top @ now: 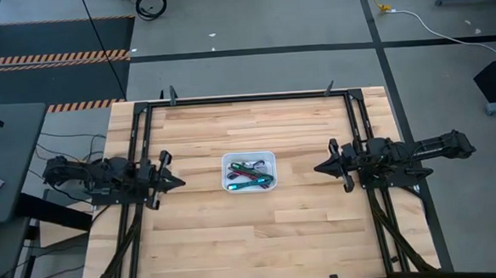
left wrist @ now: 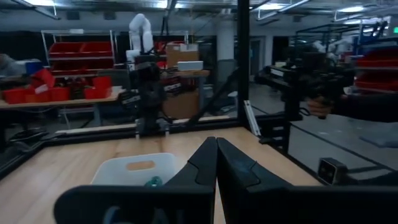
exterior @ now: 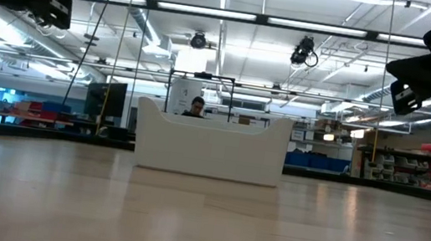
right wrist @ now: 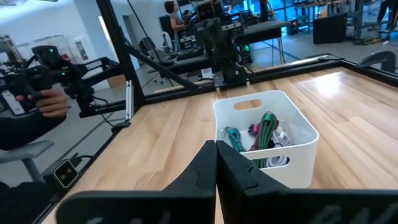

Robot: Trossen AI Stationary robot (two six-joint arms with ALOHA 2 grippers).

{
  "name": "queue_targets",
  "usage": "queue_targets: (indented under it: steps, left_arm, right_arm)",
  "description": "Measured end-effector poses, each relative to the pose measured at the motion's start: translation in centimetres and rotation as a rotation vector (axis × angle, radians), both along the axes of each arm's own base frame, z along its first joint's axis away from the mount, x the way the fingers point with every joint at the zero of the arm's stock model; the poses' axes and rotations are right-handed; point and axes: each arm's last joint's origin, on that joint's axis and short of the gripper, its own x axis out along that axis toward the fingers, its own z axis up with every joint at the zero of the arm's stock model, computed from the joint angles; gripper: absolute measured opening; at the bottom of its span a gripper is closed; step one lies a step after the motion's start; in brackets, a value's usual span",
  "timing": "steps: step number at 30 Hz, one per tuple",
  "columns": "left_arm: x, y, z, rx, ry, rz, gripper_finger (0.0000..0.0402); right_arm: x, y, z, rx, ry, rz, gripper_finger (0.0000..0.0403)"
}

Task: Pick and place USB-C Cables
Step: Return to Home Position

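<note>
A white bin (top: pixel 249 171) stands in the middle of the wooden table and holds the USB-C cables (top: pixel 250 175): green, teal, purple and pale folded bundles (right wrist: pixel 264 135). Its wall also shows in the low view (exterior: pixel 210 143) and in the left wrist view (left wrist: pixel 134 169). My left gripper (top: pixel 180 182) waits shut at the table's left side, pointing level toward the bin. My right gripper (top: pixel 317 167) waits shut at the table's right side, also pointing toward the bin. Both are raised off the table and hold nothing.
Black frame rails (top: pixel 254 97) run along the table's far edge and both sides. Bare wood lies all around the bin. A person's hand (right wrist: pixel 51 102) holds a control handle beyond the table.
</note>
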Motion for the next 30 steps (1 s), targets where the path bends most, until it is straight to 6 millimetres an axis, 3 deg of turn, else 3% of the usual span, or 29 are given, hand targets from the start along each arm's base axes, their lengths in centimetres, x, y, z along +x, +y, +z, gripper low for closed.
queue_targets:
  steps: [30]
  left_arm:
    - [0.05,0.15,-0.04,-0.046,0.011,0.046,0.0011]
  right_arm:
    - [0.01,-0.01,0.05,0.005,-0.004,-0.004,0.0018]
